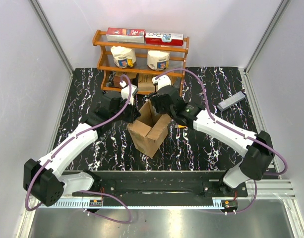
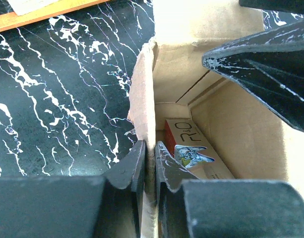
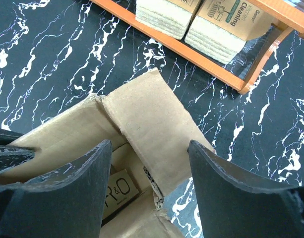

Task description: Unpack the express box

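Express box [image 1: 150, 130] stands open at frame centre on the black table [image 1: 211, 89]. Left gripper [image 2: 150, 154] is clamped on its side wall. Right gripper [image 3: 149, 151] hovers above a flap, jaws apart.

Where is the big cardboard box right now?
In the overhead view the express box stands open at centre, just in front of the wooden rack; the left gripper pinches one of its walls.
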Robot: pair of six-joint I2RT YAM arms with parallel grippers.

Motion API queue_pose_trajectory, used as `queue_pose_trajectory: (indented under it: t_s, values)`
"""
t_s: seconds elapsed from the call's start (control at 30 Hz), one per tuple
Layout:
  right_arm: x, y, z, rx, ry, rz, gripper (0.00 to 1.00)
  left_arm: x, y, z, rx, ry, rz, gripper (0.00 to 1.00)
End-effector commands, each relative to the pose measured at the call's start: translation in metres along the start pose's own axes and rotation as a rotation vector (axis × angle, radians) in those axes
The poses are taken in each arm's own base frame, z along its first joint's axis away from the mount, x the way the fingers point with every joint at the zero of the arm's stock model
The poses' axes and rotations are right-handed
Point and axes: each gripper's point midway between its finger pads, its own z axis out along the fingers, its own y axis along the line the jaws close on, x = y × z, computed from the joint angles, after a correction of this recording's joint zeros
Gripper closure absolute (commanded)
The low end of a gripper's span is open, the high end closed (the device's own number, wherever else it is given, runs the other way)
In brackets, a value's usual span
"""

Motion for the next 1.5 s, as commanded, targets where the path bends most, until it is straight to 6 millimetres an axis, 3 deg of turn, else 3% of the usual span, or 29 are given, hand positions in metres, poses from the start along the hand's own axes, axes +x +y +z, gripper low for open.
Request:
queue_pose_trajectory:
  t_s: [0.0, 0.17, 0.3, 0.4, 0.67, 0.7, 0.73, 0.83, 0.93, 1.0, 1.13, 1.3, 1.47]
  values:
    - [-0.007, 0.006, -0.003, -0.084, -0.033, -0.003, 0.34, 0.0, -0.011, -0.005, 0.059, -0.01, 0.007, 1.0]
    - [0.0, 0.02, -0.004, -0.186, 0.006, -0.033, 0.38, -0.005, -0.014, -0.004, 0.081, -0.02, 0.02, 1.0]
    - [0.018, 0.035, -0.002, -0.275, 0.09, -0.086, 0.39, -0.009, -0.018, -0.006, 0.103, -0.03, 0.052, 1.0]
    - [0.031, 0.038, 0.001, -0.298, 0.148, -0.107, 0.46, -0.009, -0.019, -0.007, 0.108, -0.036, 0.068, 1.0]
    - [0.034, 0.032, 0.004, -0.252, 0.164, -0.053, 0.94, -0.013, -0.013, -0.007, 0.077, -0.052, 0.06, 1.0]
    - [0.032, 0.027, 0.004, -0.217, 0.159, -0.035, 1.0, -0.016, -0.014, -0.008, 0.077, -0.061, 0.055, 0.86]
    - [0.03, 0.024, 0.004, -0.199, 0.152, -0.021, 1.0, -0.019, -0.013, -0.008, 0.067, -0.067, 0.045, 0.8]
    - [0.026, 0.013, 0.0, -0.134, 0.132, 0.036, 1.0, -0.033, -0.01, -0.01, 0.032, -0.099, 0.014, 0.42]
    - [0.023, 0.003, -0.007, -0.067, 0.109, 0.12, 1.0, -0.056, -0.003, -0.019, -0.038, -0.158, -0.039, 0.26]
    - [0.017, -0.005, -0.013, -0.018, 0.075, 0.187, 1.0, -0.072, -0.001, -0.029, -0.072, -0.209, -0.063, 0.23]
    - [0.015, -0.015, -0.022, 0.044, 0.026, 0.246, 1.0, -0.089, 0.025, -0.048, -0.253, -0.313, -0.165, 0.19]
    - [0.011, -0.034, -0.029, 0.188, -0.045, 0.273, 1.0, -0.075, 0.049, -0.061, -0.449, -0.265, -0.282, 0.16]
    - [0.01, -0.039, -0.026, 0.262, -0.093, 0.297, 1.0, -0.066, 0.034, -0.049, -0.406, -0.202, -0.337, 0.14]
